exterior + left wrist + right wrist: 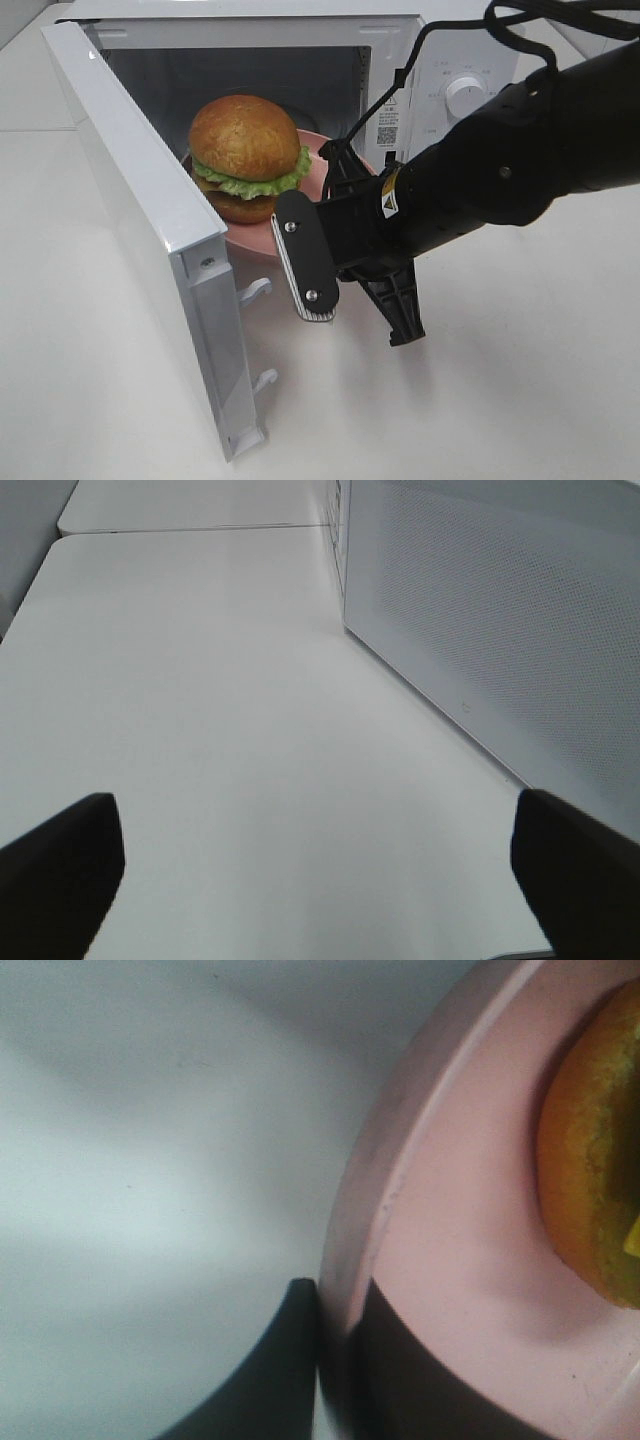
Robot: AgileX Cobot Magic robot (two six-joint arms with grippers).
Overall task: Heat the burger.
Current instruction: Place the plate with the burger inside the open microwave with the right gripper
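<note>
The burger (247, 155), golden-brown bun over green lettuce, sits on a pink plate (243, 240) in the mouth of the open microwave (455, 50). My right gripper (338, 172) reaches in from the right and is shut on the plate's near rim. The right wrist view shows its two dark fingers (290, 1360) pinching the pink plate's rim (440, 1260), with the burger's bun (590, 1180) just beyond. Whether the plate rests on the oven floor I cannot tell. My left gripper (315, 815) stands open over bare table, holding nothing, and does not show in the exterior high view.
The microwave's white door (140, 190) swings wide open toward the front left, its latch hooks (255, 290) pointing right. A control dial (467, 97) sits on the right panel. In the left wrist view a perforated white panel (500, 610) stands close by. White table (500, 400) all around.
</note>
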